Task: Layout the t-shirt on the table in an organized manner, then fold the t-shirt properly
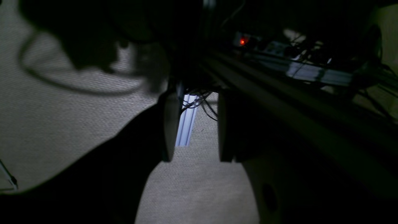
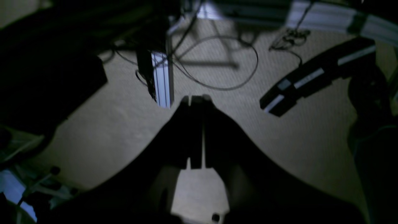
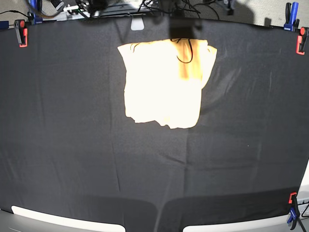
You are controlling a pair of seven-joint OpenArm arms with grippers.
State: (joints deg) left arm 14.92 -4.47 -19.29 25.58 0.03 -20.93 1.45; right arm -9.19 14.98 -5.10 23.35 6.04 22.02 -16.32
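The pale orange-yellow t-shirt (image 3: 161,84) lies folded into a rough rectangle on the black table (image 3: 72,145), near the middle of the far edge. A darker orange fold shows at its upper right, with a thin black cable loop (image 3: 186,55) lying across it. A dark arm part (image 3: 186,24) hangs over the shirt's far edge. My left gripper (image 1: 197,96) is open with nothing between its fingers, over grey carpet. My right gripper (image 2: 196,99) is shut and empty, also over carpet. Neither wrist view shows the shirt.
Red-and-black clamps (image 3: 20,31) (image 3: 301,41) (image 3: 291,200) grip the table's edges. Beyond the far edge are cables, an aluminium rail (image 1: 186,121) (image 2: 163,77) and a black bar-shaped device (image 2: 311,77) on the carpet. A red light (image 1: 243,41) glows among the gear.
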